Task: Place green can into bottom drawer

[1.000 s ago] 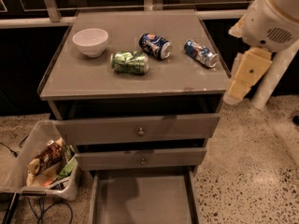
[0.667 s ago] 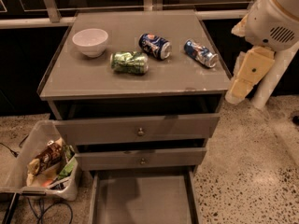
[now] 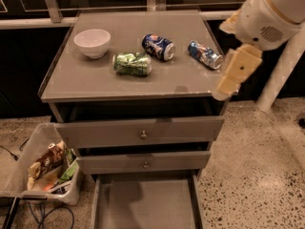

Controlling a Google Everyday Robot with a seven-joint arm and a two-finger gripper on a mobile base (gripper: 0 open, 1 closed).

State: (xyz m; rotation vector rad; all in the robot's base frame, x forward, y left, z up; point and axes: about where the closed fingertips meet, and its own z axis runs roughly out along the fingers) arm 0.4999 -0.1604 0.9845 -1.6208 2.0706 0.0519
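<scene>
The green can (image 3: 132, 64) lies on its side in the middle of the grey cabinet top (image 3: 95, 82). The bottom drawer (image 3: 145, 205) is pulled open at floor level and shows a bare grey tray. My gripper (image 3: 227, 88), a cream-coloured part below the white arm (image 3: 271, 13), hangs at the cabinet's right front corner. It is well to the right of the green can and holds nothing that I can see.
A white bowl (image 3: 92, 42) sits back left on the top. A dark blue can (image 3: 158, 46) and a slimmer blue-and-silver can (image 3: 205, 54) lie right of the green can. Two shut knobbed drawers (image 3: 141, 133) sit above. A bin of snacks (image 3: 43, 168) stands left; a white post (image 3: 281, 70) right.
My gripper has shifted a little to the left, over the cabinet's right front corner. The cans, bowl and drawers have not moved.
</scene>
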